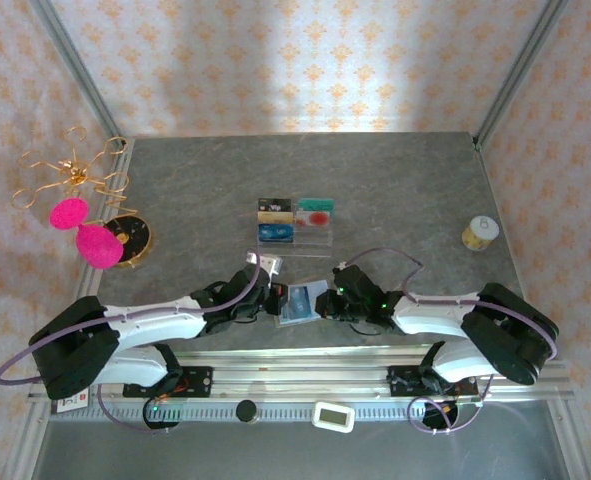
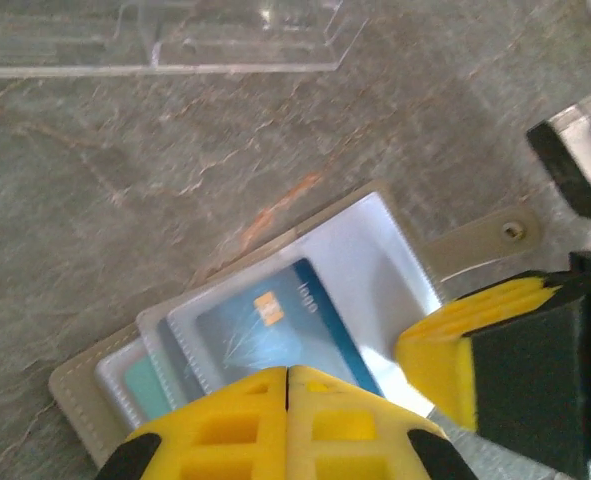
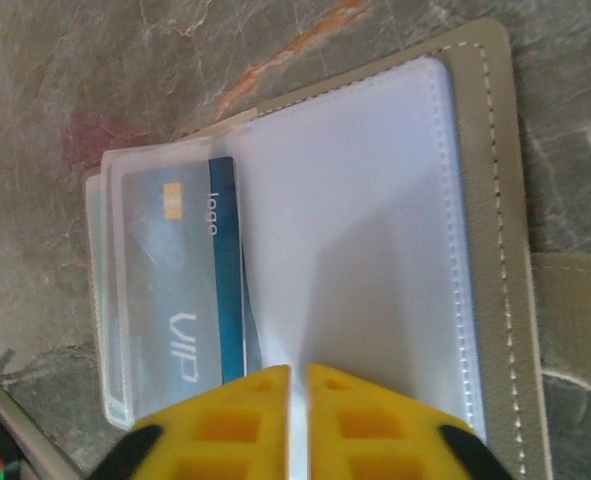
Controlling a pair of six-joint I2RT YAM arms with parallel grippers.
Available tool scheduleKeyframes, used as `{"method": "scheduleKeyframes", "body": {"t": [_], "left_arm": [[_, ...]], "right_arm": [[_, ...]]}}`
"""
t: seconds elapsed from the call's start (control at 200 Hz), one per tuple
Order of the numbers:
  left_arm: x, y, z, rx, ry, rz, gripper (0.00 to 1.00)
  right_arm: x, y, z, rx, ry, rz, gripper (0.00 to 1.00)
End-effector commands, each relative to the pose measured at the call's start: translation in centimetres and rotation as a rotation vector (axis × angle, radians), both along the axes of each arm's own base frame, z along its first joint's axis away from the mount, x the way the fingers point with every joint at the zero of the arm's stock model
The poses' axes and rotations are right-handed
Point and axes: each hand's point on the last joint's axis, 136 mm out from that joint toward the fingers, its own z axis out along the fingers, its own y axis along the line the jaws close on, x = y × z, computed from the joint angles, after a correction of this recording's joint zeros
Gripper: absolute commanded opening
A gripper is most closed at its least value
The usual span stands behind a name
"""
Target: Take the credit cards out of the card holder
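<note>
holder: holder lies open flat on the counter, between both hands, tab toward the right arm.
card: blue card sits in a clear sleeve on the left-arm half, one long edge bare toward the spine.
left hand: left hand is closed, tips just beside the card, nothing visibly held.
right hand: right hand shows a narrow slit over the bare lining; can't tell if it pinches anything.
key relation: the card's short axis runs toward the right hand's tips. The right hand is nearer, so it looks like the puller.

Bright even light, soft shadows, wrist views slightly blurred
</note>
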Motion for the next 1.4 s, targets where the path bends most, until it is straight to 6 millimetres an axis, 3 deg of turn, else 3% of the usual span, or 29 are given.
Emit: {"method": "scheduleKeyframes", "body": {"t": [0.0, 0.205, 0.446, 0.606, 1.141, 1.392], "left_arm": [[-0.9, -0.9, -1.2, 0.037, 0.036, -0.051, 0.04], [-1.7, -0.5, -3.9, 0.074, 0.090, -0.060, 0.00], [-1.8, 0.7, -5.8, 0.150, 0.115, -0.035, 0.00], [-2.1, 1.3, -6.5, 0.170, 0.129, -0.032, 0.00], [-2.2, 2.4, -8.1, 0.197, 0.161, -0.034, 0.00], [-2.4, 2.5, -8.3, 0.200, 0.165, -0.036, 0.00]], "right_arm": [[1.3, 0.6, 2.3, -0.001, -0.084, 0.016, 0.18], [1.4, 2.5, 3.1, 0.044, -0.062, 0.136, 0.23], [1.3, 2.9, 1.6, 0.040, 0.002, 0.181, 0.25], [1.8, 1.7, 1.1, 0.029, 0.013, 0.138, 0.25], [1.1, 2.5, -0.4, 0.055, 0.085, 0.179, 0.23], [1.4, 2.1, -0.4, 0.058, 0.078, 0.135, 0.03]]}}
